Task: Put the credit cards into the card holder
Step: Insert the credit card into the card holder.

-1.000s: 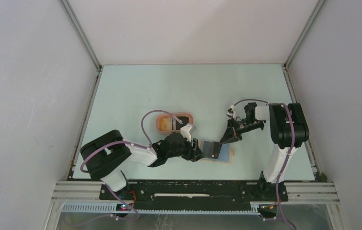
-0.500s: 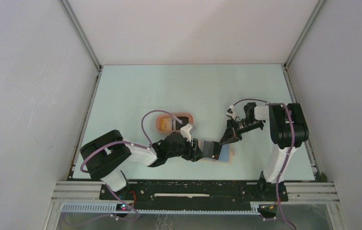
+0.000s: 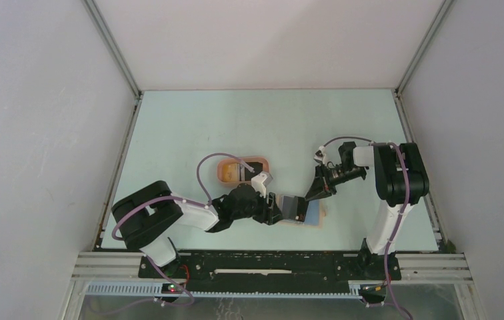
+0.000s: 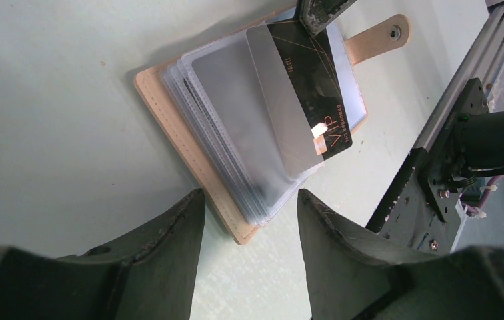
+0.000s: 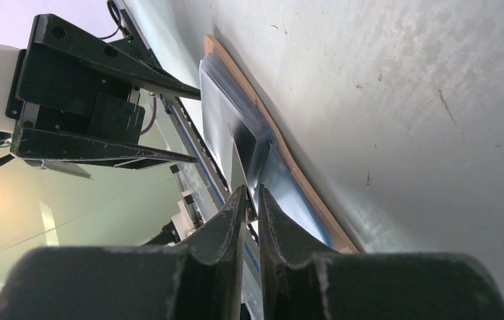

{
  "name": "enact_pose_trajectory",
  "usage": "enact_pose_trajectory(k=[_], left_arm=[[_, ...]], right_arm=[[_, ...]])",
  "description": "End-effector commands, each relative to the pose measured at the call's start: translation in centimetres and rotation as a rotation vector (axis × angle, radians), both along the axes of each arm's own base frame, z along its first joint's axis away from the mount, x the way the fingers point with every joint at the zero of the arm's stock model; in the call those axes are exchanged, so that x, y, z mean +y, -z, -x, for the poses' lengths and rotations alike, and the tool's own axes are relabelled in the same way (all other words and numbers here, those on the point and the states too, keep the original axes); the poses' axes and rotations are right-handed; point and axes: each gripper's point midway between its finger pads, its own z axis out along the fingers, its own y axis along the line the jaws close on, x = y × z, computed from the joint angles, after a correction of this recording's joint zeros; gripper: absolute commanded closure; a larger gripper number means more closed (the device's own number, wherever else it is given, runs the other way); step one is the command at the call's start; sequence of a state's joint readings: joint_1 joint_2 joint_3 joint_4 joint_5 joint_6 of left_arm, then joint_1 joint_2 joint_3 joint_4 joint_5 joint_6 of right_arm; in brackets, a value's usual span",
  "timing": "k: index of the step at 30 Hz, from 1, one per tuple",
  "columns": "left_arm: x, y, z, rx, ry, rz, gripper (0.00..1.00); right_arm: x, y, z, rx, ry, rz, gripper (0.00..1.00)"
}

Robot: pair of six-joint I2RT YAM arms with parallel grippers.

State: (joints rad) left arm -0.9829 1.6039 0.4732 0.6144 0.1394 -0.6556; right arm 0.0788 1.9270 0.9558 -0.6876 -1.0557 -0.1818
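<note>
The tan card holder [image 4: 189, 143] lies open on the table, its clear sleeves fanned out; it also shows in the top view [image 3: 303, 212] and the right wrist view [image 5: 283, 150]. My right gripper [image 5: 252, 195] is shut on the edge of a black credit card [image 4: 316, 87] marked VIP, which sits partly inside one sleeve. In the top view the right gripper [image 3: 317, 190] is just above the holder. My left gripper [image 4: 249, 200] is open, its fingers standing either side of the holder's near corner; in the top view it [image 3: 275, 210] is at the holder's left edge.
A salmon-pink oval tray [image 3: 263, 160] stands behind the left gripper, with a yellow-orange card [image 3: 229, 173] and a black card [image 3: 254, 164] in it. The holder's snap tab [image 4: 379, 37] points toward the table's right side.
My right gripper has stayed almost still with the black card. The left gripper and the card holder have not moved.
</note>
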Motion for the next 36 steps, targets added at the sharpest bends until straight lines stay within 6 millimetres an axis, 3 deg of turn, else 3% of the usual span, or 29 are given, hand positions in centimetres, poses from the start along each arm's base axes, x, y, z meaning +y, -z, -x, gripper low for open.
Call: enact_pose_trajectory(k=[1, 36], left_arm=[[0.0, -0.1, 0.0, 0.001, 0.007, 0.013, 0.42], [-0.3, -0.3, -0.1, 0.005, 0.016, 0.005, 0.42]], right_arm=[[0.4, -0.3, -0.5, -0.031, -0.028, -0.01, 0.81], [2.8, -0.4, -0.5, 0.045, -0.077, -0.102, 0.93]])
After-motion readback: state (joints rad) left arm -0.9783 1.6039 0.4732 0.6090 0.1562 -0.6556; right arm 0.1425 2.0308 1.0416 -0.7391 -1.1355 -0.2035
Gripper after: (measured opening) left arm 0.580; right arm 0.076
